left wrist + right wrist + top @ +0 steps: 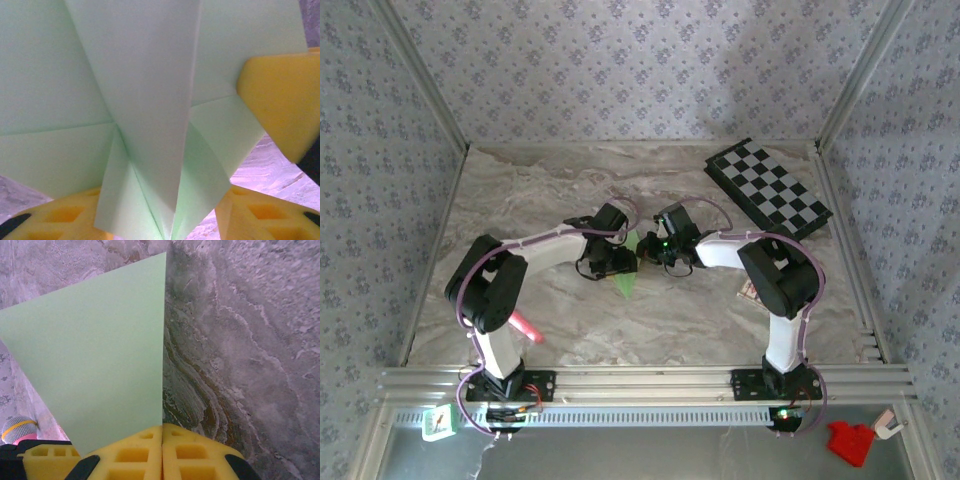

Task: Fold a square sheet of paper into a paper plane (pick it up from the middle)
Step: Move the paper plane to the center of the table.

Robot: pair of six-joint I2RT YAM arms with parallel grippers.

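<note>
Two arms reach in from the near edge and meet mid-table [620,335].

- Near left, by the left arm: pink microphone [525,327], lying flat, well apart from the work.
- Mid-table: paper [628,272] stands on edge between the two grippers. I cannot tell whether its low tip touches the table.
- Right gripper [162,432]: fingers pressed together, one plain panel of paper pinched in the seam and rising away from them.
- Left gripper [167,222]: jaws part-way apart, straddling the folded end. A gap shows beside one finger, so it reads as loose, not clamped.
- Paper from the left wrist: a long centre flap, diagonal creases running to a point, layers overlapping.
- Far right: chequered board [770,187], untouched.

Progress, as a judgement: past halfway. The nose folds and centre crease are in. The wings look left to turn down and press, then the paper set down.
</note>
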